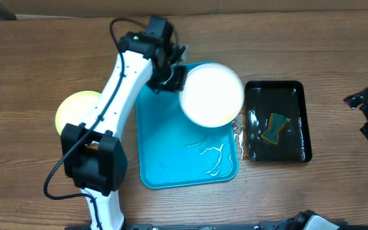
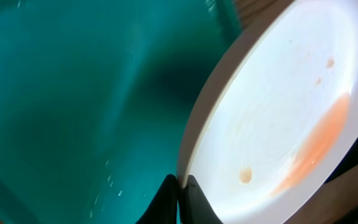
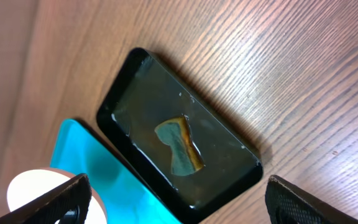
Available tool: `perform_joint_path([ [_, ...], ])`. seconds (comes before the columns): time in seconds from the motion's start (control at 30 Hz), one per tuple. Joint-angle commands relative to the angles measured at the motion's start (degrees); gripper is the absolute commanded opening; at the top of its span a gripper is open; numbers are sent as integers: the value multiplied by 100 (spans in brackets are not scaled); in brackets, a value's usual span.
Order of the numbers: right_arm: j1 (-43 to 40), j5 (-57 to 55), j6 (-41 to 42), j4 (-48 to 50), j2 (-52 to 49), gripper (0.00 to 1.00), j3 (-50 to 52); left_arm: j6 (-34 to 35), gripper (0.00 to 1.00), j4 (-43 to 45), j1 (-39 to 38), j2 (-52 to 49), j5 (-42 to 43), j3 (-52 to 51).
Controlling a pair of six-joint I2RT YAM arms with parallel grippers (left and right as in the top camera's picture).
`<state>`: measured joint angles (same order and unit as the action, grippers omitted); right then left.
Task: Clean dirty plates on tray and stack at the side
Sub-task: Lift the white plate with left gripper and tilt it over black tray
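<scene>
Where the left gripper (image 2: 180,186) pinches it, the rim of a white plate (image 2: 272,124) sits squeezed between the two dark fingertips, the jaws closed tight on its edge. An orange smear (image 2: 319,140) and a few small spots mark the plate's face, part of which runs out of the wrist camera's view. From overhead the plate hangs over the far right corner of the turquoise tray (image 1: 165,153), hiding that corner, while pale wet streaks (image 1: 213,156) cross the tray's near end. A yellow-green plate (image 1: 75,108) lies on the table just left of the tray, half hidden behind the white left arm (image 1: 117,89). To the right, a glossy black tray (image 1: 276,84) holds a sponge (image 1: 275,129) in shallow liquid. Well beyond it, the right gripper (image 1: 363,118) hangs at the table's edge, cut off by the frame, its fingers (image 3: 64,200) spread wide and holding nothing.
</scene>
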<state>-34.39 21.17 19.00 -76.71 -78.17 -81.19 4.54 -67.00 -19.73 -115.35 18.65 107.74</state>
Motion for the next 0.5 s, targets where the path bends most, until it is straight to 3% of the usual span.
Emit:
perform_joint_path([
  [0.0,-39,422,-170,72,28,91,-26,289,4,308,-411,74,-144,466],
  [0.3,31,422,-170,111,22,91,-26,437,4,1921,-1875,0,-2573,498],
  [0.47,31,424,-168,94,22,91,-26,116,4,2472,-2468,-52,-3812,498],
])
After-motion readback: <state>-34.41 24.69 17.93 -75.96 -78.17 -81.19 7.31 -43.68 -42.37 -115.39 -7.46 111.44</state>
